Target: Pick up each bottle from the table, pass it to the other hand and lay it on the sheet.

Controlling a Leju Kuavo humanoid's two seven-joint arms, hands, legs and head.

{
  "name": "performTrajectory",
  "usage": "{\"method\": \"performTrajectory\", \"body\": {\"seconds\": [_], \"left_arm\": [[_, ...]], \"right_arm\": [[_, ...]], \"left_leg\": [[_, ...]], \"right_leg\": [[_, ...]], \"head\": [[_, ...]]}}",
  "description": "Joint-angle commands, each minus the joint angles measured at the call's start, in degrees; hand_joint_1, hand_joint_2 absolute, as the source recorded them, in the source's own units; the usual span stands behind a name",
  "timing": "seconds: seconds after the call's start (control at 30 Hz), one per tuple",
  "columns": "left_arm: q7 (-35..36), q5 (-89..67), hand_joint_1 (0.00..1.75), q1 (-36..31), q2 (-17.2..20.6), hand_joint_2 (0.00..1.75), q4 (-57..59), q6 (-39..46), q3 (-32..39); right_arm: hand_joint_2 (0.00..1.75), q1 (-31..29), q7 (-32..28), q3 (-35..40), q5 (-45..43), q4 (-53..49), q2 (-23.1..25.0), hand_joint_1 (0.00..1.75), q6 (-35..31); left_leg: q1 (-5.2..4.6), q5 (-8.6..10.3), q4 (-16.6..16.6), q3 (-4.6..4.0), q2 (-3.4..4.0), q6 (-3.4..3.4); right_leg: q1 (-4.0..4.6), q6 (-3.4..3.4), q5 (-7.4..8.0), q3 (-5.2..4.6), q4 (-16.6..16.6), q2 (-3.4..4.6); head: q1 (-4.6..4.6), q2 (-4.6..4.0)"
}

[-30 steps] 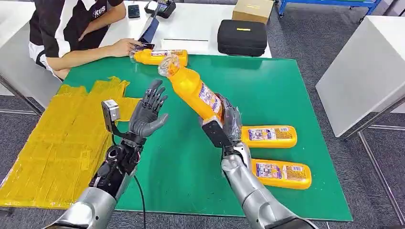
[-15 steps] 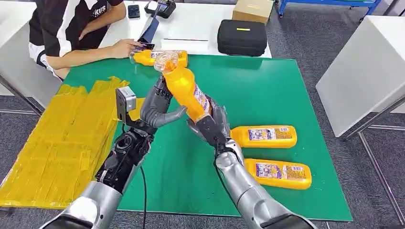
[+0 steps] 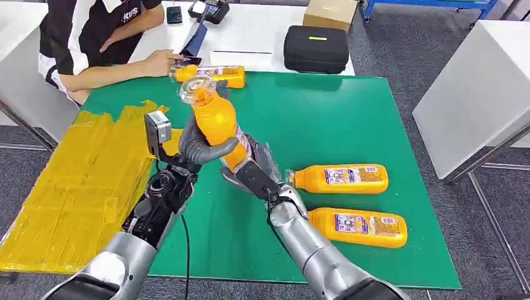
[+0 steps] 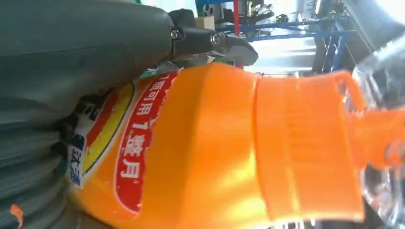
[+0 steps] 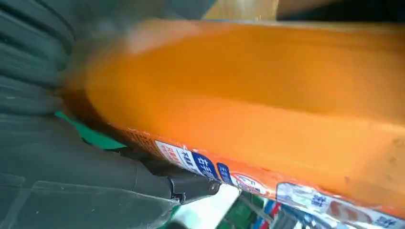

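An orange bottle [image 3: 214, 120] with a clear cap stands nearly upright in the air over the green table [image 3: 350, 119], close to the yellow sheet [image 3: 75, 181]. My left hand [image 3: 199, 147] wraps its fingers and thumb around the bottle's middle. My right hand [image 3: 255, 173] holds the lower end from below. The left wrist view has the bottle [image 4: 200, 152] pressed under the left hand [image 4: 71, 52]. In the right wrist view the bottle [image 5: 267, 95] lies against the right hand [image 5: 62, 176]. Two more orange bottles [image 3: 340, 178] [image 3: 362, 227] lie at the right, and a third [image 3: 212, 74] lies at the far edge.
A seated person [image 3: 87, 37] rests a hand near the far bottle, beside a phone. A black case [image 3: 317, 49] and a cardboard box [image 3: 330, 12] sit on the white table behind. Another white table [image 3: 481, 94] stands to the right.
My right hand carried the bottle leftward and tipped it more upright. My left hand, open a second ago, came in and closed around the bottle's middle.
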Motion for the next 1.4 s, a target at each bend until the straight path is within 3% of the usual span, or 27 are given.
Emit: {"method": "performTrajectory", "body": {"seconds": [0.03, 0.23, 0.27, 0.3, 0.37, 0.43, 0.5, 0.97, 1.0, 1.03, 1.23, 1.37, 1.4], "left_arm": [[-1.1, 1.1, 0.00, -4.0, 6.2, 1.75, 11.7, -0.3, 2.5], [-0.2, 1.7, 0.02, -3.6, 6.2, 1.75, 11.7, -0.6, 3.7], [-0.1, 1.7, 0.49, -3.7, 5.8, 1.75, 11.7, -0.5, 3.6], [0.2, 1.7, 1.41, -4.2, 5.2, 1.75, 11.8, -0.2, 3.7], [0.8, 1.8, 1.64, -4.7, 4.3, 1.75, 11.9, 0.5, 3.8], [0.9, 1.8, 1.64, -4.8, 4.0, 1.75, 11.8, 0.8, 3.8], [0.9, 1.9, 1.75, -4.5, 4.0, 1.75, 11.6, 0.7, 3.7], [0.9, 1.6, 1.75, -4.3, 2.6, 1.75, 11.4, 0.7, 3.0], [0.8, 1.4, 1.75, -4.1, 2.7, 1.75, 10.8, 1.7, 3.2], [0.9, 1.4, 1.75, -4.0, 2.8, 1.75, 10.6, 1.9, 3.3], [0.8, -0.5, 1.75, -3.8, 3.5, 1.75, 9.5, 5.8, 3.6], [0.5, -9.2, 1.75, -6.8, 6.0, 1.75, 10.5, 13.8, 0.3], [0.1, -15.1, 1.75, -8.2, 7.2, 1.75, 10.7, 20.1, -2.9]], "right_arm": [[1.75, 0.7, -0.6, 25.9, -2.9, -4.1, 0.8, 1.75, -0.3], [1.75, 0.1, -1.0, 24.6, -3.4, -3.0, 0.8, 1.75, -0.9], [1.75, 0.0, -1.0, 24.3, -3.3, -2.7, 0.7, 1.75, -1.0], [1.75, -0.2, -1.3, 23.7, -3.0, -2.1, 0.6, 1.75, -1.2], [1.75, -0.1, -1.8, 22.7, -2.8, -1.9, 0.2, 1.75, -0.9], [1.75, 0.0, -2.0, 22.4, -2.7, -1.9, -0.1, 1.75, -0.8], [1.75, 0.3, -2.3, 21.5, -2.3, -1.9, -0.1, 1.75, -0.7], [1.75, 3.2, -2.3, 16.7, -0.3, -4.8, -1.2, 1.75, -3.5], [1.75, 4.1, -2.3, 15.6, -0.4, -6.4, -1.5, 0.56, -4.8], [1.75, 4.6, -2.3, 15.2, -0.5, -7.5, -1.8, 0.00, -5.3], [1.75, 6.9, -2.3, 12.8, -0.2, -12.7, -3.4, 0.00, -7.4], [1.75, 10.8, -0.9, 9.6, 1.8, -21.5, -6.7, 0.00, -9.4], [1.75, 11.8, 1.3, 8.8, 2.3, -24.0, -7.9, 0.00, -8.6]], "left_leg": [[0.03, -0.19, 0.0, 0.31, 0.20, -0.02], [0.05, -0.19, 0.1, 0.27, 0.18, 0.00], [0.03, -0.12, 0.0, 0.18, 0.10, 0.00], [0.04, -0.23, 0.1, 0.33, 0.13, 0.01], [0.05, -0.23, 0.1, 0.28, 0.04, 0.01], [0.04, -0.17, 0.1, 0.22, -0.04, 0.01], [0.04, -0.21, 0.1, 0.27, -0.04, 0.01], [0.03, -0.21, 0.1, 0.28, -0.08, 0.01], [0.05, -0.21, 0.1, 0.27, -0.10, 0.01], [0.04, -0.17, 0.1, 0.23, -0.09, 0.01], [0.03, -0.18, 0.1, 0.20, 0.01, 0.01], [0.05, -0.23, 0.1, 0.30, -0.10, 0.02], [0.03, -0.18, 0.1, 0.22, -0.09, 0.02]], "right_leg": [[0.06, -0.30, -0.12, 0.19, 0.0, 0.25], [0.06, -0.28, -0.12, 0.21, 0.0, 0.22], [0.04, -0.22, -0.09, 0.15, 0.0, 0.12], [0.05, -0.34, -0.18, 0.27, 0.1, 0.17], [0.06, -0.33, -0.19, 0.27, 0.1, 0.11], [0.06, -0.29, -0.16, 0.24, 0.1, 0.03], [0.06, -0.33, -0.19, 0.28, 0.1, 0.03], [0.06, -0.32, -0.20, 0.28, 0.1, 0.00], [0.07, -0.33, -0.20, 0.28, 0.1, -0.03], [0.06, -0.29, -0.17, 0.24, 0.0, -0.03], [0.06, -0.26, -0.12, 0.15, 0.0, 0.07], [0.08, -0.35, -0.23, 0.29, 0.1, -0.04], [0.05, -0.31, -0.17, 0.19, 0.1, -0.03]], "head": [[-0.02, 0.00], [0.00, 0.00], [0.00, 0.00], [0.02, 0.00], [0.02, 0.00], [0.00, 0.00], [0.02, 0.00], [0.00, 0.00], [0.00, 0.00], [0.00, 0.00], [-0.07, 0.00], [-0.02, 0.00], [-0.02, 0.00]]}}
